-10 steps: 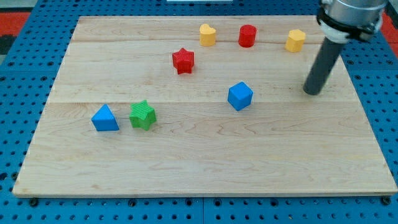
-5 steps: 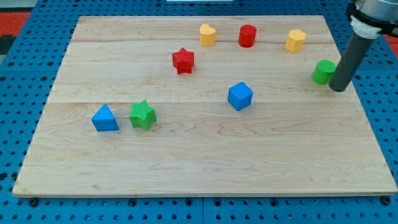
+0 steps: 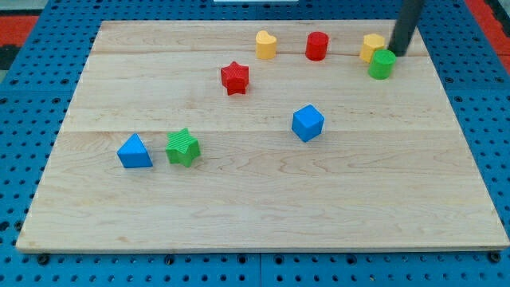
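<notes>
Camera view: our tip (image 3: 396, 53) sits at the table's (image 3: 239, 207) top right, just beside the green cylinder (image 3: 382, 64), which touches the yellow block (image 3: 370, 46). No pincer on us, only the rod. Red cylinder (image 3: 317, 45) and yellow heart-like block (image 3: 265, 44) lie to the view's left.

No legible text, label, brand, number or sign appears anywhere in my view: the wooden board (image 3: 255, 199), the coloured blocks on it and the blue pegboard (image 3: 24, 119) around it all carry plain, unmarked surfaces.
</notes>
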You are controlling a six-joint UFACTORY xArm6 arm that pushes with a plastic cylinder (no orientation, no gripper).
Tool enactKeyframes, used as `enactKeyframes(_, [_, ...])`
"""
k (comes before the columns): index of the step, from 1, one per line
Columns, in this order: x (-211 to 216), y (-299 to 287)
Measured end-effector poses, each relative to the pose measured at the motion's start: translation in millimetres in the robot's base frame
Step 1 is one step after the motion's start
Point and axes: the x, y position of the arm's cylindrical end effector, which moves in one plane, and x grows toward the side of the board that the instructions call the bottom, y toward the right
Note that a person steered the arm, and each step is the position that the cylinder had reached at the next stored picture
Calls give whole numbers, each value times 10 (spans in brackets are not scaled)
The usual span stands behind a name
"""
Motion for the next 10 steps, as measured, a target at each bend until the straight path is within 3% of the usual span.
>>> enactKeyframes(1, [359,-93])
enactKeyframes(2, [395,-260])
enactKeyframes(5, [142,-621])
enactKeyframes(6, [262,-1283])
enactKeyframes(7, [-59,-1974])
enactKeyframes(9, [-746,-1703])
enactKeyframes(10, [-361,-1358])
